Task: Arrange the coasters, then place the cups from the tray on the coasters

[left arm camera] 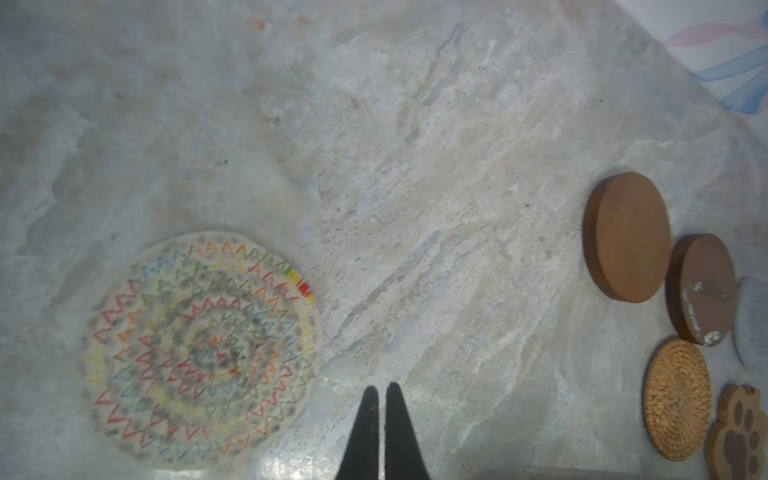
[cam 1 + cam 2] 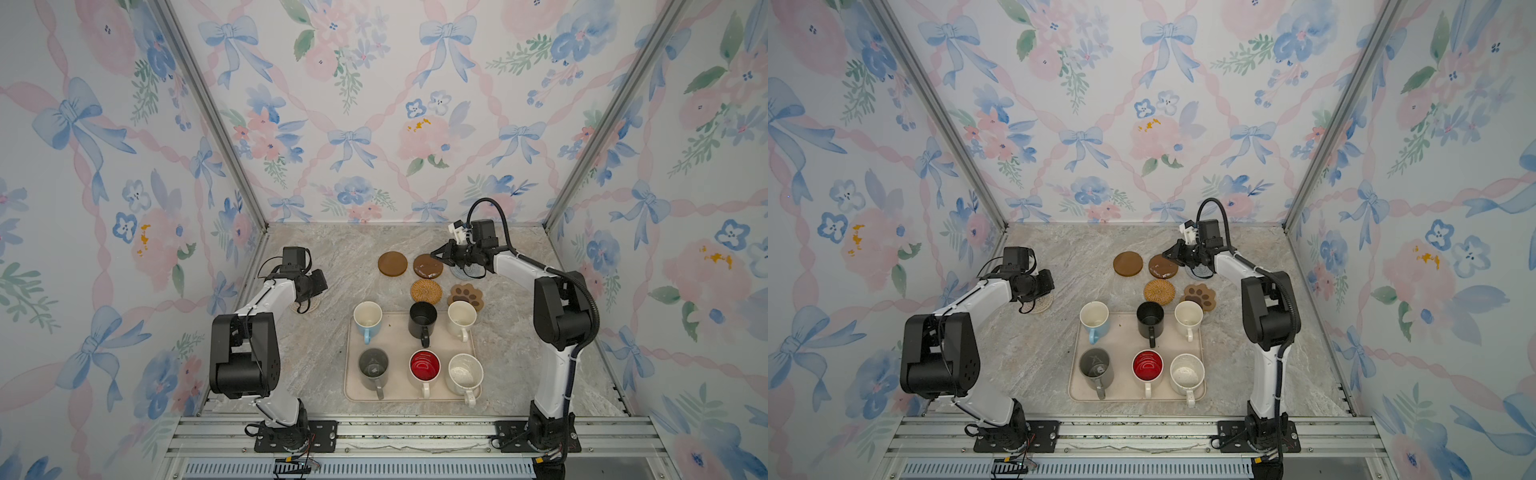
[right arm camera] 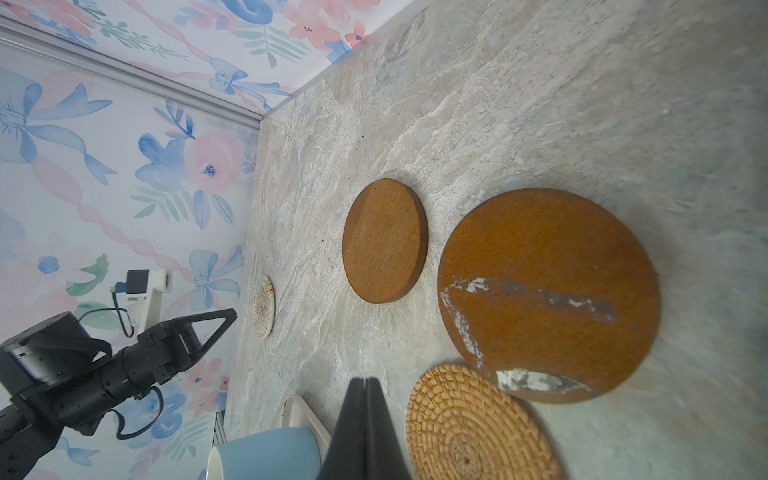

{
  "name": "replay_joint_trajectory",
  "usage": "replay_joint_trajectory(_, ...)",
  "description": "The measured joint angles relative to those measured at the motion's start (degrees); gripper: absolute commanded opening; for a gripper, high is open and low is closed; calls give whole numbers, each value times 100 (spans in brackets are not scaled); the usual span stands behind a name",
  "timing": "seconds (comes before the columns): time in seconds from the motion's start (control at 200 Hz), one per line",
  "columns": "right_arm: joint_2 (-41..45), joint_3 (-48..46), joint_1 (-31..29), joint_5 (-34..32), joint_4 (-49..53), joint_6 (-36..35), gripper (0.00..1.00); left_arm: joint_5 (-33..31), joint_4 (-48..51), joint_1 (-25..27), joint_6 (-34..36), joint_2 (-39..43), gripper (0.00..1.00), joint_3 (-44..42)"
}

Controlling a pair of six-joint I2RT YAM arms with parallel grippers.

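Observation:
Several cups stand on the beige tray (image 2: 351, 376): light blue (image 2: 368, 319), black (image 2: 422, 319), cream (image 2: 461, 316), grey (image 2: 373, 368), red-lined white (image 2: 424, 365), speckled (image 2: 465, 374). Behind the tray lie the plain brown coaster (image 2: 392, 263), the glossy dark-brown one (image 2: 428, 266), the rattan one (image 2: 426, 290) and the paw one (image 2: 466, 296). My right gripper (image 2: 434, 252) hovers shut and empty over the glossy disc, partly hiding the grey-blue coaster (image 2: 467, 273). My left gripper (image 1: 382, 390) is shut and empty beside the cream crochet coaster (image 1: 199, 349).
Floral wallpapered walls (image 2: 374, 124) close the marble table (image 2: 316, 365) in at the back and on both sides. A metal rail (image 2: 415, 432) with both arm bases runs along the front edge. The tray sits close to the front, right of the left arm's elbow (image 2: 243, 353).

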State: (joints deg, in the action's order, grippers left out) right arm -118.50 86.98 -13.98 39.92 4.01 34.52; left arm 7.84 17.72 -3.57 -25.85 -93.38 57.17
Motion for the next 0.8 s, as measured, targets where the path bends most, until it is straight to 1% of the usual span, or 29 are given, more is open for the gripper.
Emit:
replay_joint_trajectory(0.095, 0, 0, 0, 0, 2, -4, 0, -168, 44, -140, -55, -55, 1, -227)
replay_joint_trajectory(0.28, 0, 0, 0, 0, 4, -17, 0, -313, -4, -304, -221, -319, 0, -361)
replay_joint_trajectory(0.635, 0, 0, 0, -2, 46, -48, 0, -291, -422, -739, -446, -319, 0, -463)
replay_joint_trajectory(0.8, 0, 0, 0, -2, 68, -66, 0, -280, -468, -774, -444, -326, 0, -374)
